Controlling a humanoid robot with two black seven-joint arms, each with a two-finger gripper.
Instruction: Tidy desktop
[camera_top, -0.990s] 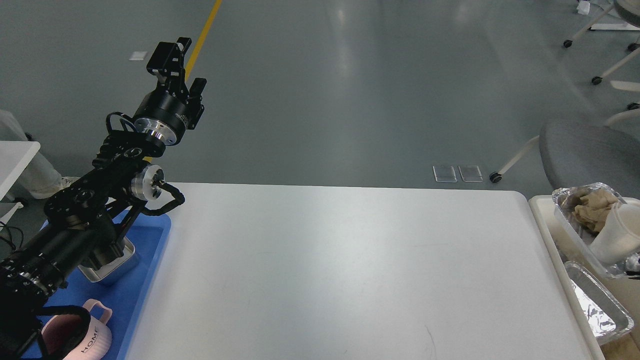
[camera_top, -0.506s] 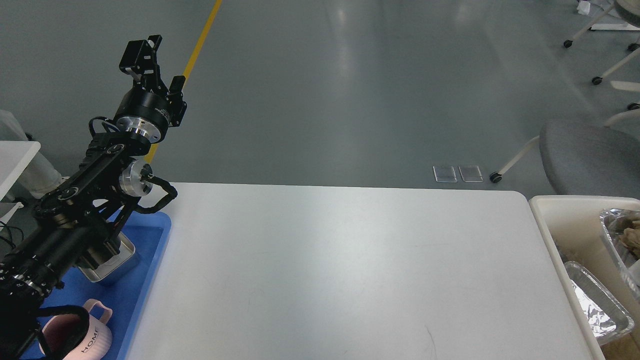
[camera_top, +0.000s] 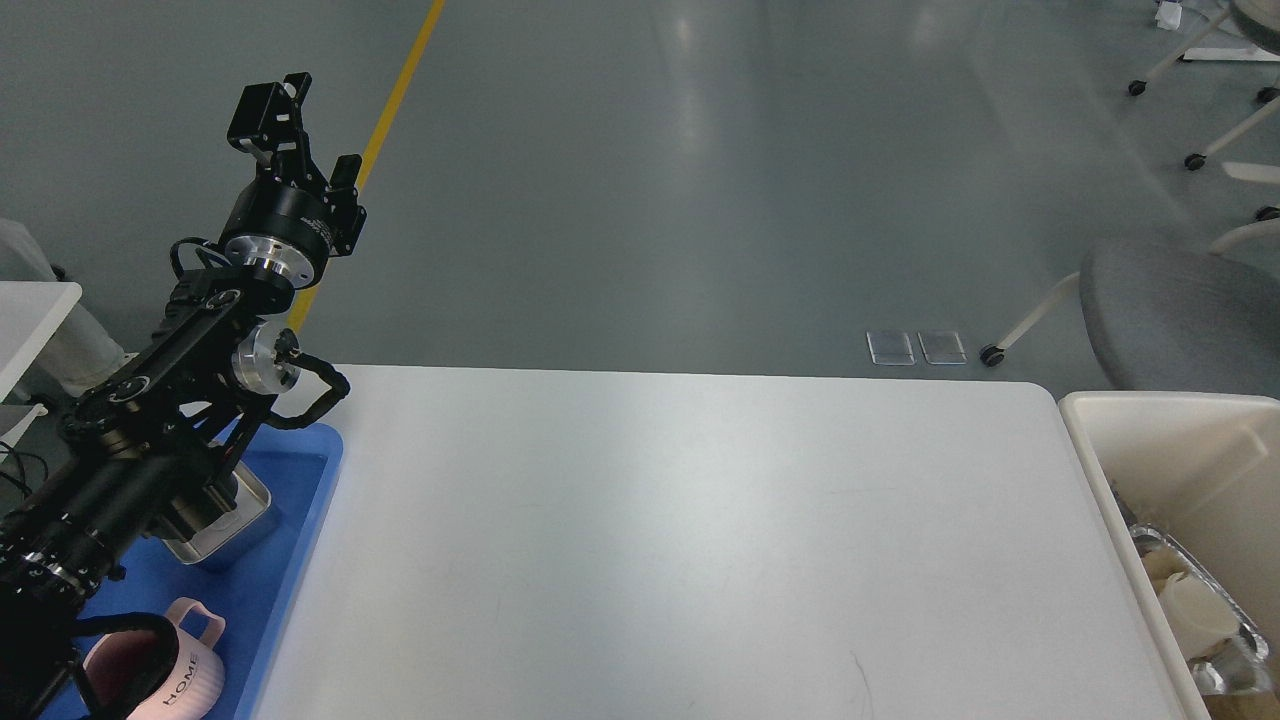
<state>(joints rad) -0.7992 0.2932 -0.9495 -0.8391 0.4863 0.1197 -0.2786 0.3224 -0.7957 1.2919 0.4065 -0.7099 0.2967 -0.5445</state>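
The desktop (camera_top: 680, 540) is a wide white tabletop with rounded corners, and nothing lies on its surface. My left arm rises from the lower left over the table's left end. Its gripper (camera_top: 298, 135) is held high above the floor beyond the table's far edge, open, with nothing between its fingers (camera_top: 262, 105). My right gripper is out of view.
A blue tray (camera_top: 265, 600) at the table's left end holds a metal container (camera_top: 228, 522) and a pink mug (camera_top: 165, 672), partly behind my arm. A cream bin (camera_top: 1170, 460) at the right holds crumpled foil trays (camera_top: 1215, 640). A grey chair (camera_top: 1170, 300) stands behind it.
The left gripper has moved left, still open. The foil tray with brown paper and a white cup, seen at the bin's top, has dropped lower into the bin.
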